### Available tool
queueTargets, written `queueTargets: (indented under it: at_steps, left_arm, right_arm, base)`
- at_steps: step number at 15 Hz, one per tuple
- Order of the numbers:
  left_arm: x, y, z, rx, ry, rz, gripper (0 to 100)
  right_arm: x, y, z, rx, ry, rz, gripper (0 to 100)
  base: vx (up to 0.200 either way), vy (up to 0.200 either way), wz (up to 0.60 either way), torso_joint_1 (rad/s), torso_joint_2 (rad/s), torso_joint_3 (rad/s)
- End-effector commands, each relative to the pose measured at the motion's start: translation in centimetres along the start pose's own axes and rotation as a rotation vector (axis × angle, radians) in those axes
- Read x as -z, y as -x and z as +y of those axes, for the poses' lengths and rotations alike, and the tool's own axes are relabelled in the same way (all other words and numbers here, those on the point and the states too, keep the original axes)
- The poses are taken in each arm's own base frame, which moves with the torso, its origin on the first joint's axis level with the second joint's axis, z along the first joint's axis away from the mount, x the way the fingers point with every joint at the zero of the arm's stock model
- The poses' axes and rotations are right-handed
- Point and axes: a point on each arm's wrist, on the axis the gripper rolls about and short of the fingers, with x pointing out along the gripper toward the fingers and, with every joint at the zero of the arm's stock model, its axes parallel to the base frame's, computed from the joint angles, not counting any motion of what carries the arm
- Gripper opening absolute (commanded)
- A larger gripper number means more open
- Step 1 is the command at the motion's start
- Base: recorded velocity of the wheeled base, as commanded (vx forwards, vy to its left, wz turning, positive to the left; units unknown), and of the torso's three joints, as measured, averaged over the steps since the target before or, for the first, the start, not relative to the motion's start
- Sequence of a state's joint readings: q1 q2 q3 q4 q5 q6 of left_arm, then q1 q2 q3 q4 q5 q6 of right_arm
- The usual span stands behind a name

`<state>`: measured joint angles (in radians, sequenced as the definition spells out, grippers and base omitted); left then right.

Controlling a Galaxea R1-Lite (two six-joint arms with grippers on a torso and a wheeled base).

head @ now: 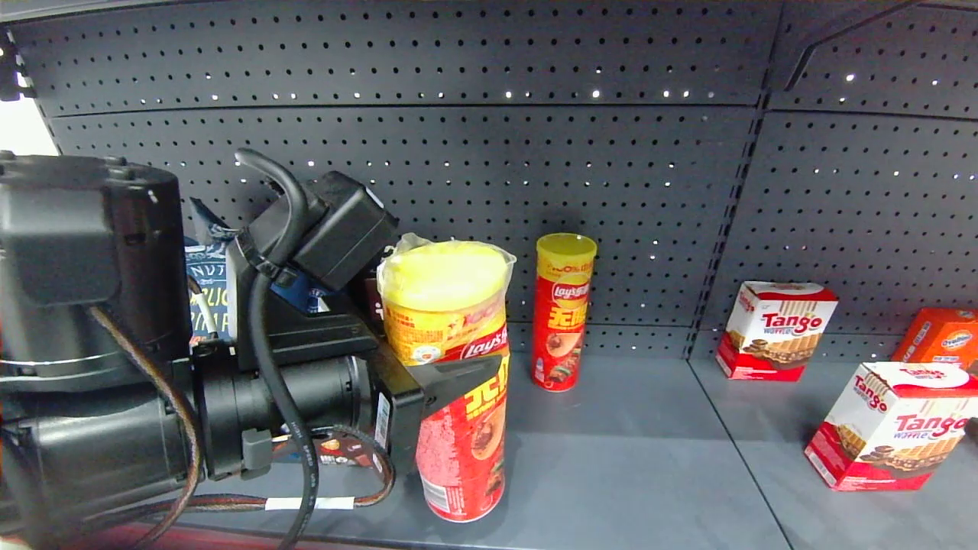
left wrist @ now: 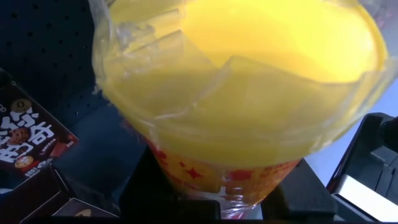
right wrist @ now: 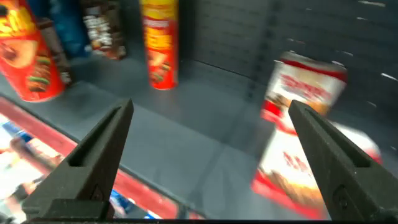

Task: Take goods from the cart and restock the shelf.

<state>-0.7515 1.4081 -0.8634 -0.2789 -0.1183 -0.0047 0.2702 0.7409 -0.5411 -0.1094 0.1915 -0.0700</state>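
My left gripper [head: 457, 376] is shut on a tall red chips can [head: 457, 428] with a yellow lid under clear plastic. The can stands upright near the front of the grey shelf [head: 626, 458], with its base at or just above the shelf board. The left wrist view looks down on the same lid [left wrist: 249, 74]. A second, slimmer chips can [head: 564, 313] stands farther back by the pegboard wall. My right gripper [right wrist: 211, 168] hangs open and holds nothing in front of the shelf edge, facing that rear can [right wrist: 160, 43] and the held can [right wrist: 28, 59].
Two red-and-white wafer boxes [head: 778, 328] [head: 890, 428] and an orange box [head: 940, 336] occupy the right shelf bay. Dark snack packs [head: 206, 290] stand behind my left arm, and a cookie box [left wrist: 25, 137] is beside the can. Bare shelf lies between the cans and the boxes.
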Motion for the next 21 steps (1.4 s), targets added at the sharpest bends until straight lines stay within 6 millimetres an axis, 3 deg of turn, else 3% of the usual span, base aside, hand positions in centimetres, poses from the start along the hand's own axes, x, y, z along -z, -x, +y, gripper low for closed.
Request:
queueTargets:
  at_steps: [1,8,14,21]
  left_arm:
    - [0.1,0.0,0.0,0.000,0.002,0.004,0]
    - [0.2,0.0,0.3,-0.010,0.005,0.008,0]
    - [0.2,0.0,0.2,-0.004,0.003,0.005,0]
    - [0.4,-0.1,0.0,0.006,0.000,0.013,0]
  right_arm:
    - [-1.2,-6.1,-0.1,-0.098,-0.004,0.091,100]
    - [-0.7,-13.8,1.2,-0.152,0.008,0.189,100]
    - [0.7,-17.7,1.4,-0.221,0.013,0.198,100]
    - [1.0,-24.2,1.7,-0.323,0.022,0.145,100]
  base:
    - [0.000,0.000,0.00,0.000,0.00,0.000]
    - [0.000,0.000,0.00,0.000,0.00,0.000]
    - [0.000,0.000,0.00,0.000,0.00,0.000]
    - [0.000,0.000,0.00,0.000,0.00,0.000]
